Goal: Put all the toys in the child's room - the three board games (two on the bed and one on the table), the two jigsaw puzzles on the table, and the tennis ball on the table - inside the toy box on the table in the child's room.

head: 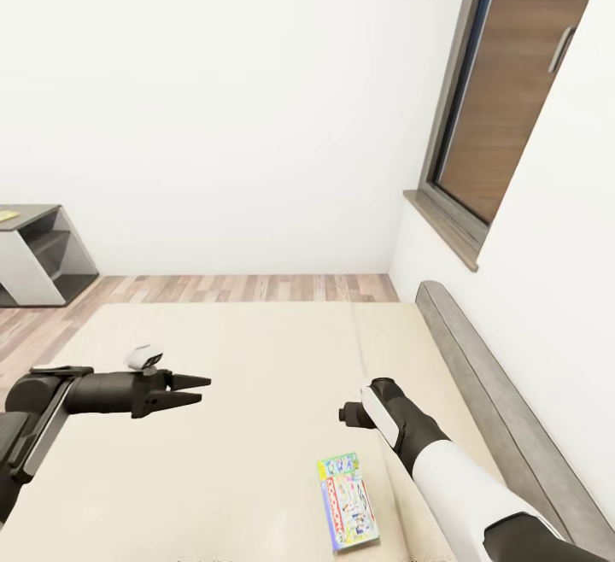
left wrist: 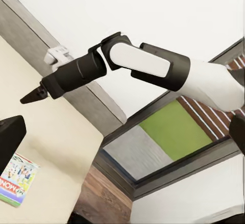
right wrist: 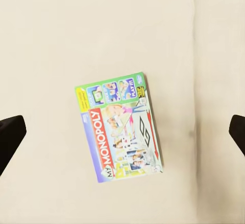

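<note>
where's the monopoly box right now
The Monopoly box lies flat on the bed, low and right of centre in the head view, just beside the right arm.

The room is evenly and brightly lit with a soft, flat light that seems to come from all around rather than from the window (head: 504,92), so the white wall (head: 222,101) nearly washes out and the beige bed (head: 256,374) carries almost no shadow, not even a clear one beneath the arms. Straight lines lean toward the picture's edges in the head view, the window frame and headboard (head: 495,400) slanting hard, which looks like wide-angle stretch. Everything stays sharp and free of glare or motion blur, and the print on the board game (right wrist: 118,127) reads crisply in the right wrist view, though its smallest lettering is too fine to make out.
</note>
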Robot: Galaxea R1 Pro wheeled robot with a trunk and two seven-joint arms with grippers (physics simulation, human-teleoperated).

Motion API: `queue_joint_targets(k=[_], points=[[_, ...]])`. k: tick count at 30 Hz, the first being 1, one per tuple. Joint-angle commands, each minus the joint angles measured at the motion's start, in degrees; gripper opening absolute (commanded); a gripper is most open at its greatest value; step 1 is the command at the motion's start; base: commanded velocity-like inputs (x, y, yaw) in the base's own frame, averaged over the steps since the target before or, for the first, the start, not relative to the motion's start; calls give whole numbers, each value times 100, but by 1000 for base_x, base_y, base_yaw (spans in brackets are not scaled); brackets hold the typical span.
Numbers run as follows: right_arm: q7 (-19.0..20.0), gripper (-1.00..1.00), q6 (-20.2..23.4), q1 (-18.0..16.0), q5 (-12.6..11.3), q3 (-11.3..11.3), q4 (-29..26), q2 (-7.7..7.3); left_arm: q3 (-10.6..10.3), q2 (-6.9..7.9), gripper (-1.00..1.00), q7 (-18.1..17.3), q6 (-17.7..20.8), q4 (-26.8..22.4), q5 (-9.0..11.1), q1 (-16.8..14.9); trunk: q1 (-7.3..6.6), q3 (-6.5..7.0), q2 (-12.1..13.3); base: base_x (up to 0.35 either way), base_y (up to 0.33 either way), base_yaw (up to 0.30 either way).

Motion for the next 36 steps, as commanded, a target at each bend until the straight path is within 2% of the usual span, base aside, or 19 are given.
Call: queue_joint_targets(k=[1, 9, 20, 36], points=[[-53, 100, 16, -5, -59, 29, -6, -2, 5, 4, 100, -20, 90, -53, -1, 15, 3, -22, -12, 0, 0, 0], [-53, 100, 13, -5, -55, 36, -6, -6, 161, 5, 100, -20, 131, -220, -21, 96, 3, -97, -12, 0, 0, 0], [-53, 100, 12, -5, -55, 37, -12, -5, 615, 51, 100, -20, 132, -204, -13, 134, 3, -202, -12, 0, 0, 0], [-53, 100, 4, -5, -47, 37, -15, 2, 700, 11, 100, -20, 133, -205, -9, 138, 3, -353, -12, 0, 0, 0]])
